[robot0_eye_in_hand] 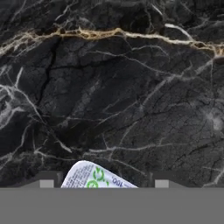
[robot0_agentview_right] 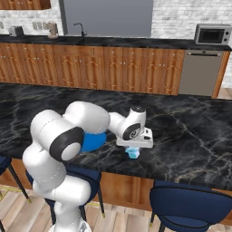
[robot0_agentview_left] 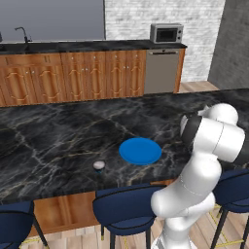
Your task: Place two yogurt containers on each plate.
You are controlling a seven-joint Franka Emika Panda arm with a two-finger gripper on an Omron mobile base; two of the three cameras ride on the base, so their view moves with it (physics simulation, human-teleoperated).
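On the black marble counter (robot0_agentview_left: 58, 141), a small yogurt cup with a pale top (robot0_agentview_left: 98, 165) sits near the front edge, left of the round bright blue plate (robot0_agentview_left: 140, 151). The white arm (robot0_agentview_right: 90, 120) reaches low to the right along that edge, hand pointing down. Its two-finger gripper (robot0_agentview_right: 132, 152) straddles a light-blue yogurt cup (robot0_agentview_right: 132, 153); whether the partly parted fingers touch it is unclear.

1. We saw a black marble island counter (robot0_agentview_left: 58, 141) with blue stools (robot0_agentview_left: 127, 209) tucked beneath.
2. Behind stood wooden cabinets (robot0_agentview_right: 113, 68), a steel dishwasher (robot0_agentview_left: 161, 71), a microwave (robot0_agentview_left: 166, 33) and a sink faucet (robot0_agentview_left: 22, 33).
3. We noted a white brick wall (robot0_agentview_left: 136, 19) and wood flooring (robot0_agentview_right: 127, 223).
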